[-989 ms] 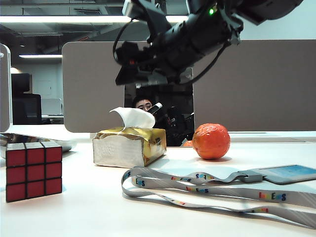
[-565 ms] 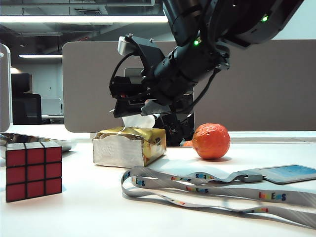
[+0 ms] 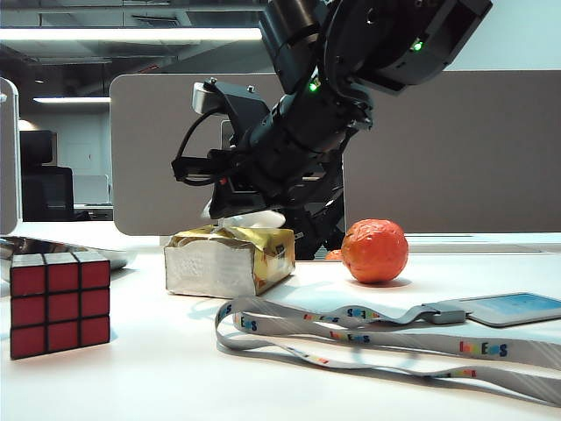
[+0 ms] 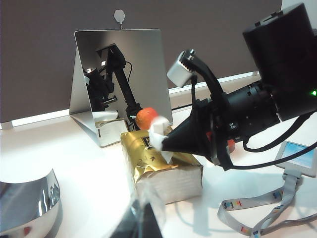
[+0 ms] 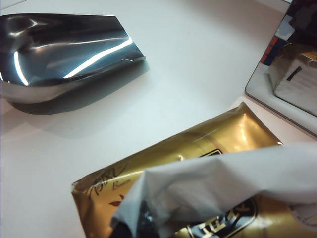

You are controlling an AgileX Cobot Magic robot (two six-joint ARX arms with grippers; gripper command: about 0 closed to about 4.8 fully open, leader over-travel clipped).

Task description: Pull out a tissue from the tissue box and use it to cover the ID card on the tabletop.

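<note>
At far left we see the red cube (image 3: 60, 303). The right gripper (image 4: 161, 141) pinches the tissue (image 4: 158, 131) above the tissue box (image 3: 230, 259). The ID card (image 3: 510, 308) lies at near right. The left gripper (image 4: 141, 225) is too blurred to tell.

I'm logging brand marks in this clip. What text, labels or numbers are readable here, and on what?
Lanyard: colourful letters, repeated; only "E" and "S" read clearly, the rest too small.
Tissue box, gold top: cursive script and a dark printed logo, both too blurred and partly hidden by the tissue to read.
ID card: no print legible.
Nothing else carries readable text.
</note>
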